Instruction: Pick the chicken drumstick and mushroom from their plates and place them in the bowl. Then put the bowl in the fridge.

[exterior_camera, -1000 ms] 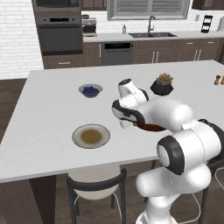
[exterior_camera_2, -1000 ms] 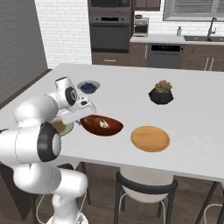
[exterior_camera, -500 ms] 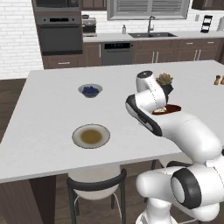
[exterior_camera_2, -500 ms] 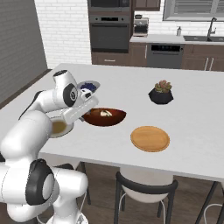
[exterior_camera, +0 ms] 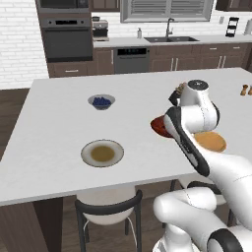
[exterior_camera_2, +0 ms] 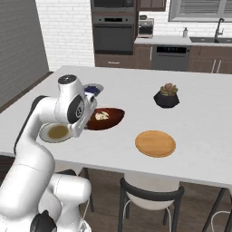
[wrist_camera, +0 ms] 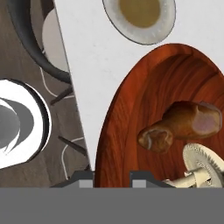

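The first half of the task looks done: the chicken drumstick and the mushroom both lie inside the bowl, side by side on its red-brown wood, and both plates are bare, the grey-rimmed plate near the front of the surface and the wooden plate to the other side. The claw is pinched shut on the bowl's rim, one tip inside and one outside (as the hand view shows it), so the bowl appears gripped above the surface edge. What is left, I judge, is the whole second half: carrying the bowl to the fridge and setting it inside.
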{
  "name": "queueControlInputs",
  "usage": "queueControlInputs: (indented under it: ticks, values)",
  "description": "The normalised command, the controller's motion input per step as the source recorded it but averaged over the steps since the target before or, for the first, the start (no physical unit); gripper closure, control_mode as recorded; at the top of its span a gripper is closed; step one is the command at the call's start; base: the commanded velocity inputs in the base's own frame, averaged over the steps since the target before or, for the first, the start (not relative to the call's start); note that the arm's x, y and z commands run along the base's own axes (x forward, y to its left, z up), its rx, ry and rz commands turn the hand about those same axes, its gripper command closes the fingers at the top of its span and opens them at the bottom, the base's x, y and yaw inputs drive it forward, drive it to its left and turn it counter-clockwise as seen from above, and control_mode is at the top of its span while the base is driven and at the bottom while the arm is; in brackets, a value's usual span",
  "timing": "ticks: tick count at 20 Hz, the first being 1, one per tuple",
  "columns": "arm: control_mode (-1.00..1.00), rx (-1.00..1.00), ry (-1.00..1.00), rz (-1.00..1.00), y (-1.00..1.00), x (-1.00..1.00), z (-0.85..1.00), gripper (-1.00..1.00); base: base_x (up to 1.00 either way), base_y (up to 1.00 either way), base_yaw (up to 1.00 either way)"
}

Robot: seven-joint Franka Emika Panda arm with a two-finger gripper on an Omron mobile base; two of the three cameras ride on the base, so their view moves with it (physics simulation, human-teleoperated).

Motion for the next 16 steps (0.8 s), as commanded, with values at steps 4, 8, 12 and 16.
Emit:
queueControlInputs:
  ticks: [4,8,12,16]
  values:
    - [-1.00,0.11,-0.02,0.32,0.00,-0.58,0.64,1.00,0.00,0.00,0.00]
    - [-1.00,0.01,0.00,0.10,0.00,-0.76,0.57,1.00,0.00,0.00,0.00]
    - [-1.00,0.06,0.02,0.00,0.00,-0.55,0.64,1.00,0.00,0.00,0.00]
    - [-1.00,0.16,-0.01,0.02,-0.01,-0.29,0.33,1.00,0.00,0.00,0.00]
